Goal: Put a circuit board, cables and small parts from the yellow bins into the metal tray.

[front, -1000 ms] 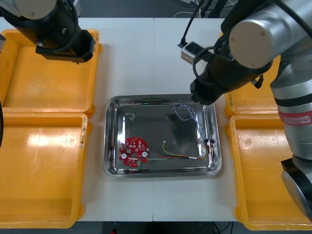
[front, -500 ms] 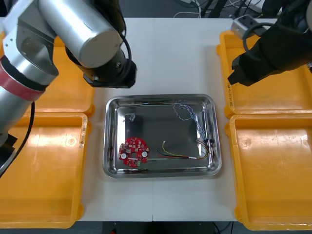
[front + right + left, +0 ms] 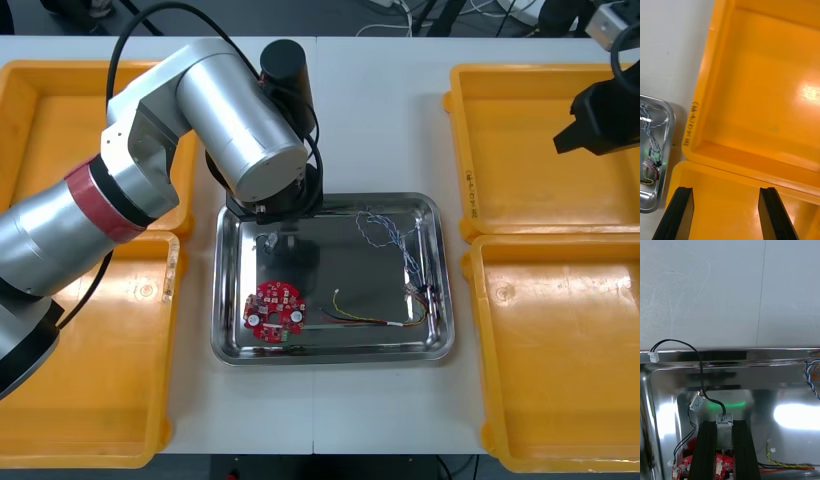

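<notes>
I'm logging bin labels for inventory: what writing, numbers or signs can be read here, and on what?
Black handwritten marks on the rim of the far right yellow plastic bin: too blurred to read.
Any print on the round red circuit board in the shiny metal tray: too small to read.
No other text.

The light surface (image 3: 380, 120) was pale and matt, with faint scuff marks in the left wrist view. A thin seam (image 3: 316, 110) ran straight across it from far edge to near edge. Beyond the far edge lay dark floor (image 3: 340, 12) with loose cords (image 3: 430, 14).
</notes>
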You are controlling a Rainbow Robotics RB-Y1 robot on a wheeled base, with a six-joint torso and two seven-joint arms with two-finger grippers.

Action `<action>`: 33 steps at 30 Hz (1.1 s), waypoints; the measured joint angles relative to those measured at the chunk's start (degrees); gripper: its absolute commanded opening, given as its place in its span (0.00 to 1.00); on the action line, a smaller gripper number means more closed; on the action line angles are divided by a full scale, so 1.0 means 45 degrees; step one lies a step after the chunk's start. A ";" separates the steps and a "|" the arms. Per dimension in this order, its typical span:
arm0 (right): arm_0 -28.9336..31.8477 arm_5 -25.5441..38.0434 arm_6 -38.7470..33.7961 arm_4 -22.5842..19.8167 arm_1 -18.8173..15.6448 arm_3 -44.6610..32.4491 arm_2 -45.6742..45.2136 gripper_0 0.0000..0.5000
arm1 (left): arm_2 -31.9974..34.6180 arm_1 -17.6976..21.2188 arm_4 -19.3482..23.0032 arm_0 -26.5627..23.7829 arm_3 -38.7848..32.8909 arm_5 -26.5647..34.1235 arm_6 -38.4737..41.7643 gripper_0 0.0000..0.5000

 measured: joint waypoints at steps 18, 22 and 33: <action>0.2183 0.0000 -0.2259 -0.0733 -0.1533 -0.0040 -0.0596 1.00 | -0.1189 -0.0147 -0.0231 0.0310 0.1088 -0.1433 0.0000 0.00; 0.2606 -0.0003 -0.2264 -0.0713 -0.1561 -0.0041 -0.0596 1.00 | -0.1261 -0.0147 -0.0234 0.0377 0.1131 -0.1599 0.0000 0.00; 0.3802 -0.0902 -0.2319 -0.0533 -0.1578 -0.0043 -0.0683 1.00 | -0.1262 -0.0148 -0.0235 0.0378 0.1134 -0.1707 0.0001 0.72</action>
